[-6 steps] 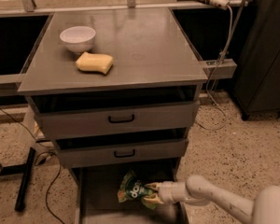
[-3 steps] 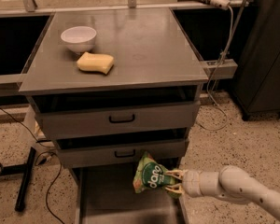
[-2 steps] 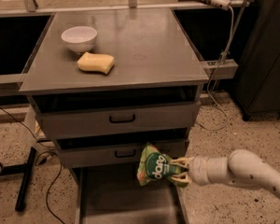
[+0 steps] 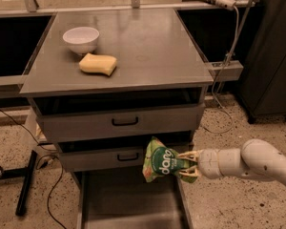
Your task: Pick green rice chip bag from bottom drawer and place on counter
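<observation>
My gripper [image 4: 187, 164] is shut on the right end of the green rice chip bag [image 4: 160, 163] and holds it in the air, in front of the right part of the lower black-handled drawer. The arm [image 4: 248, 161] comes in from the right. The bottom drawer [image 4: 128, 204] is pulled out below the bag, a flat grey tray with nothing showing in it. The counter [image 4: 148, 42] is the broad grey top of the cabinet, well above the bag.
A white bowl [image 4: 81, 38] and a yellow sponge [image 4: 98, 64] sit on the left part of the counter. Two drawers with black handles [image 4: 125, 121] are shut. A black stand leg [image 4: 26, 182] lies on the floor at left. Cables hang at right.
The bag was down in the bottom drawer in my gripper. It has since been lifted up out of the drawer and a little to the right, to the height of the lower handled drawer.
</observation>
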